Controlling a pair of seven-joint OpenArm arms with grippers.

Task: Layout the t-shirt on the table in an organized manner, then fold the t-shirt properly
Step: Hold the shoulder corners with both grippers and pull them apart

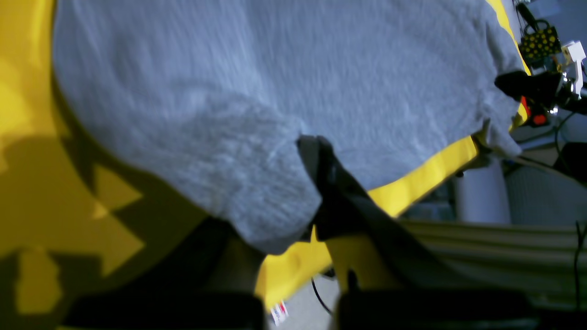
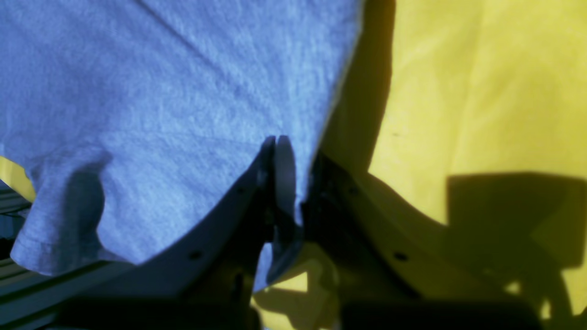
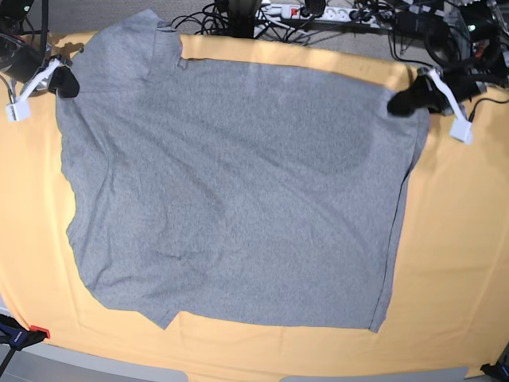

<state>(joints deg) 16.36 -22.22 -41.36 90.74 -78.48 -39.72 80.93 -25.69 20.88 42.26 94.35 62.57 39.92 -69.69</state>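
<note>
The heather-grey t-shirt lies spread almost flat on the yellow-orange table, plain side up, with no lettering showing. My left gripper is at the shirt's far right corner. In the left wrist view it is shut on a fold of the grey cloth near the table's edge. My right gripper is at the shirt's far left corner. In the right wrist view it is shut on the shirt's edge, which is lifted well off the table.
Cables and a power strip run along the table's far edge. A clamp sits at the front left corner. Past the table edge in the left wrist view stand a white cylinder and a railing.
</note>
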